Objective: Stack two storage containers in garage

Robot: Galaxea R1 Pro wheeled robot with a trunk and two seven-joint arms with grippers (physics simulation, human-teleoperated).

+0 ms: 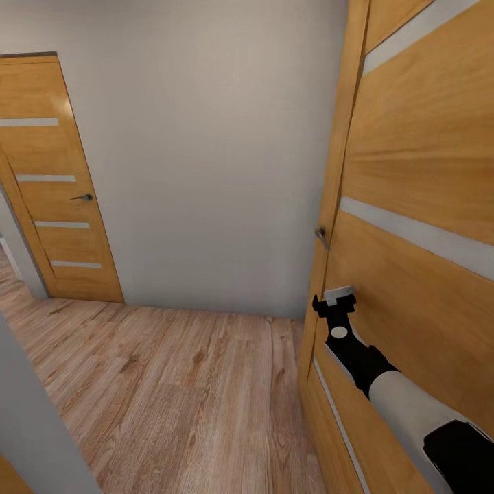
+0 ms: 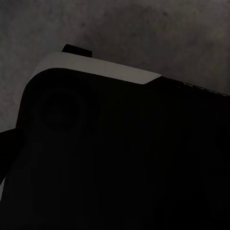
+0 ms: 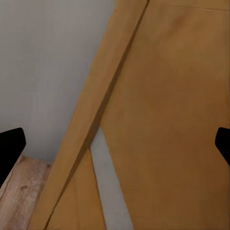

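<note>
While a closed wooden door (image 1: pixel 58 185) with pale stripes stands at the far left beside a plain grey wall (image 1: pixel 213 151), light wood-plank flooring (image 1: pixel 171 398) runs across the hallway. At the right, the right gripper (image 1: pixel 334 302) reaches against the face of an open wooden door (image 1: pixel 418 206) near its metal handle (image 1: pixel 320 234); its black fingertips (image 3: pixel 10 146) sit wide apart. The left wrist view is dark, showing a black and grey robot part (image 2: pixel 120 158); whether the left gripper is wide or narrow cannot be told.

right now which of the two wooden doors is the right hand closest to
The near door on the right of the head view: the right hand is raised against its face, just below its handle. The far door stands across the hallway.
</note>
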